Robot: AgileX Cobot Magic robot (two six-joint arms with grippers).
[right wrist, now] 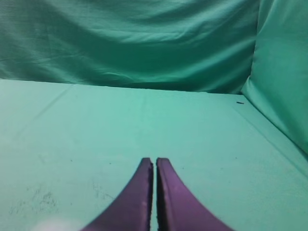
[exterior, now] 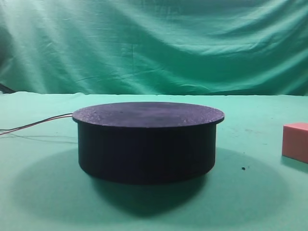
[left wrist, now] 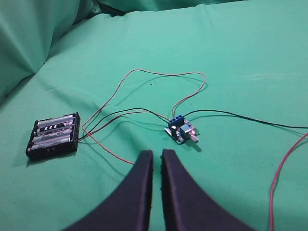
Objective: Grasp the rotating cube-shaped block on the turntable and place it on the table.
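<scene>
in the exterior high view the turntable (exterior: 147, 142) sits mid-table, a low round black drum with a flat speckled top that slightly overhangs its side; thin red and dark wires (exterior: 36, 123) trail off to the left. the cube-shaped block (exterior: 296, 141) is a plain pinkish-salmon cube with matte faces, resting on the green table (exterior: 43, 192) at the right edge of view, well apart from the turntable and partly cut off by the frame. no writing shows on either.

in the left wrist view the left gripper (left wrist: 157, 154) has its dark fingers nearly together, only a thin slit between them, holding nothing. ahead on the cloth lie a black battery holder (left wrist: 53, 135) and a small blue circuit board (left wrist: 181, 131), joined by wires; print on the cells is too small to read.

in the right wrist view the right gripper (right wrist: 155, 161) is likewise pressed almost closed, with nothing in it, above bare green cloth.
</scene>
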